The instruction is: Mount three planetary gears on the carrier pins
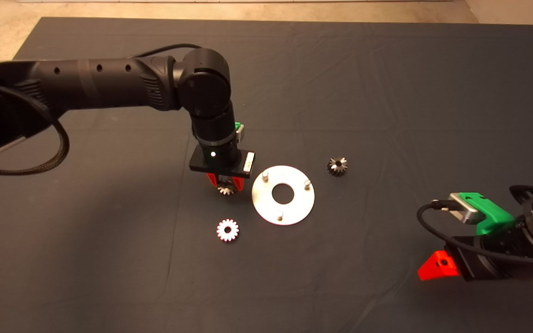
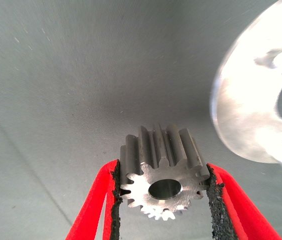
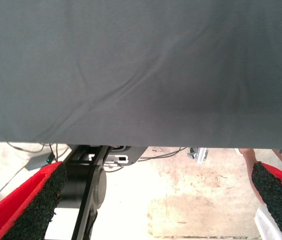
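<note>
A flat silver disc point(image 1: 294, 210) with a large centre hole lies mid-mat, and its three carrier pins point(image 1: 265, 175) stand bare. My left gripper point(image 1: 225, 187) hangs just left of the disc, shut on a planetary gear point(image 2: 162, 176) held by its toothed sides between the black pads. A second gear point(image 1: 227, 230) lies flat on the mat in front of the left gripper. A third gear point(image 1: 337, 166) rests to the right of the disc. My right gripper point(image 3: 156, 205) waits at the lower right edge, open and holding nothing.
The dark mat point(image 1: 387, 92) is wrinkled across its far and right parts. Beyond its edge the right wrist view shows a pale floor point(image 3: 191, 200) with cables and a black stand.
</note>
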